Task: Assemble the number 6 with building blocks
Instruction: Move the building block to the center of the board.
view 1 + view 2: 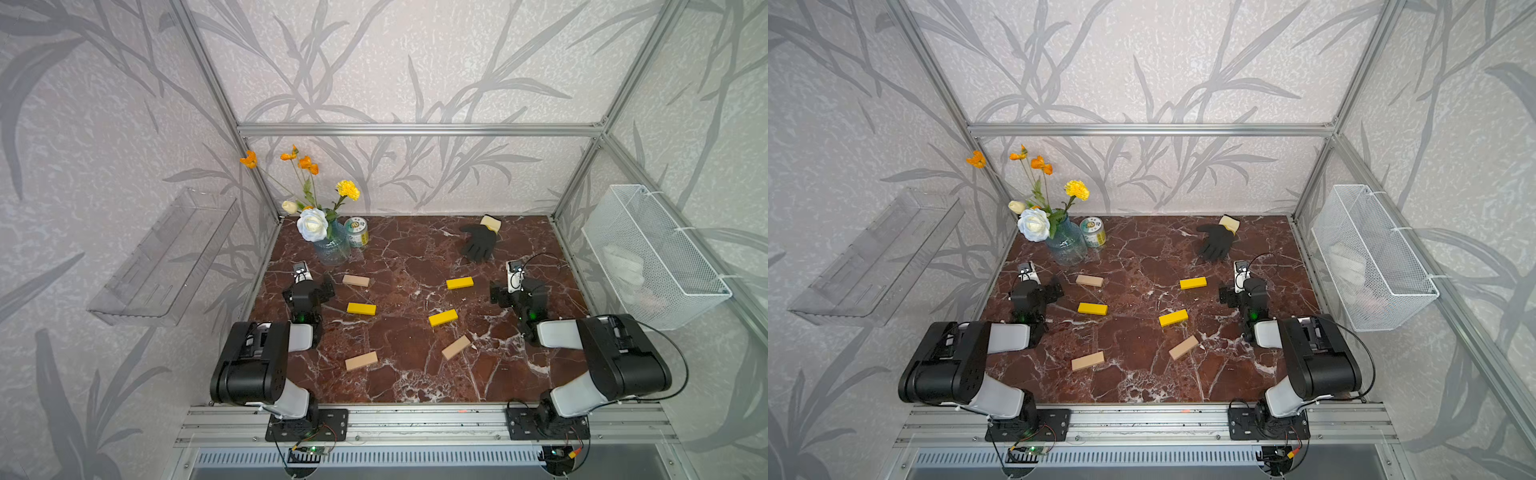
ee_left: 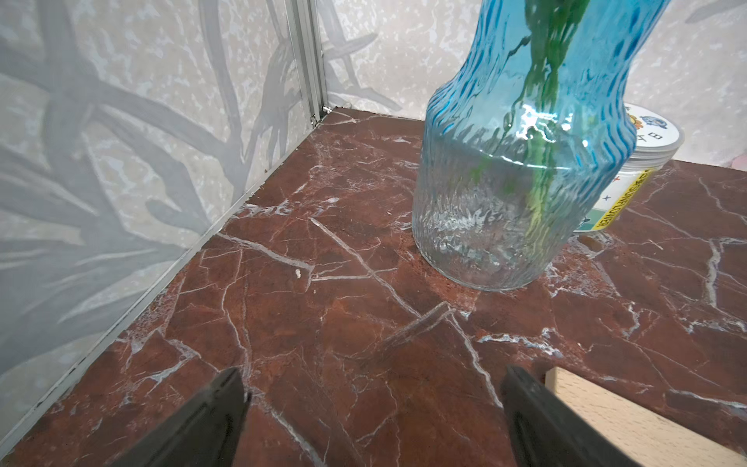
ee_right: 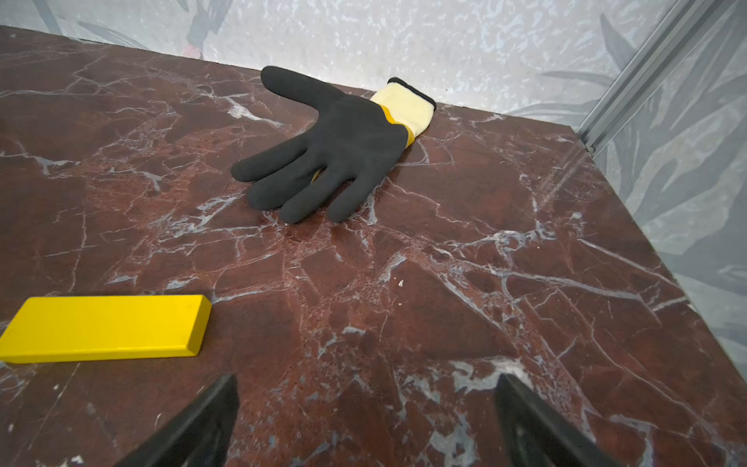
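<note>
Six building blocks (image 1: 361, 308), scattered (all apart)

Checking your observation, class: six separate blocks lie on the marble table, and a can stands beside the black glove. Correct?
No. The can stands beside the blue vase, far from the black glove; both top views show it. The six blocks lie separate on the marble table.

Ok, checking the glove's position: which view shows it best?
Right wrist view: the glove lies large, fingers spread. Both top views show it small by the back wall; left wrist view misses it.
</note>
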{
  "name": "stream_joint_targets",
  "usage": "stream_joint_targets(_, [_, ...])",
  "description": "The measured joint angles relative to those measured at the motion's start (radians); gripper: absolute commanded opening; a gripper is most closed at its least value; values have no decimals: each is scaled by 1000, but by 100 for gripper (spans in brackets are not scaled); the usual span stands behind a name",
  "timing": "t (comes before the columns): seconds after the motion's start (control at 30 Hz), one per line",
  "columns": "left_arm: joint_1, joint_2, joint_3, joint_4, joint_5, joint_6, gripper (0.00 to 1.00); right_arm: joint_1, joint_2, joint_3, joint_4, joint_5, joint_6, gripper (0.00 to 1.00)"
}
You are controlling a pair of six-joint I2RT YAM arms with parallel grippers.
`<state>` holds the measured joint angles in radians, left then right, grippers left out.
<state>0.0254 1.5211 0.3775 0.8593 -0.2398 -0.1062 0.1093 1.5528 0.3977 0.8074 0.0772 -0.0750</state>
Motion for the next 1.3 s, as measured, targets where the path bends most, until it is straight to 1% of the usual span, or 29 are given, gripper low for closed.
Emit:
stream_joint_targets(0.77, [0, 0, 0, -10, 0, 0, 100, 0, 0, 0, -3, -8, 0, 99])
stream_joint_targets(0.83, [0, 0, 0, -17, 0, 2, 100, 0, -5, 3, -12, -28, -7, 99])
stream_joint_targets(0.87, [-4, -8, 3, -33, 2, 10, 100, 1, -22, 30, -90, -57, -19, 99])
stream_joint_targets(0.9, [-8, -27, 19, -90, 7, 18, 100, 3, -38, 90, -209, -89, -43, 99])
stream_joint_targets(0.97, [-20, -79, 105, -282, 23, 24, 100, 16, -46, 267, -424, -168, -118, 99])
stream_joint_targets(1.0, [-27, -107, 182, -387, 38, 24, 100, 30, -44, 375, -519, -226, -176, 99])
stream_joint_targets(1.03, [-31, -125, 243, -453, 53, 20, 100, 41, -43, 452, -580, -273, -232, 99])
stream_joint_targets(1.1, [-45, -167, 356, -544, 82, 13, 100, 67, -23, 626, -731, -378, -364, 100])
stream_joint_targets(1.13, [-55, -189, 384, -568, 89, 8, 100, 80, -2, 700, -803, -412, -427, 98])
stream_joint_targets(1.17, [-68, -212, 399, -587, 93, 4, 100, 94, 25, 765, -873, -436, -489, 94])
stream_joint_targets(1.2, [-84, -236, 402, -610, 98, -2, 100, 109, 61, 825, -944, -450, -558, 92])
stream_joint_targets(1.27, [-112, -256, 397, -664, 108, -10, 100, 135, 134, 900, -1054, -454, -654, 91])
stream_joint_targets(1.3, [-127, -258, 391, -695, 113, -15, 100, 145, 171, 920, -1099, -449, -694, 88])
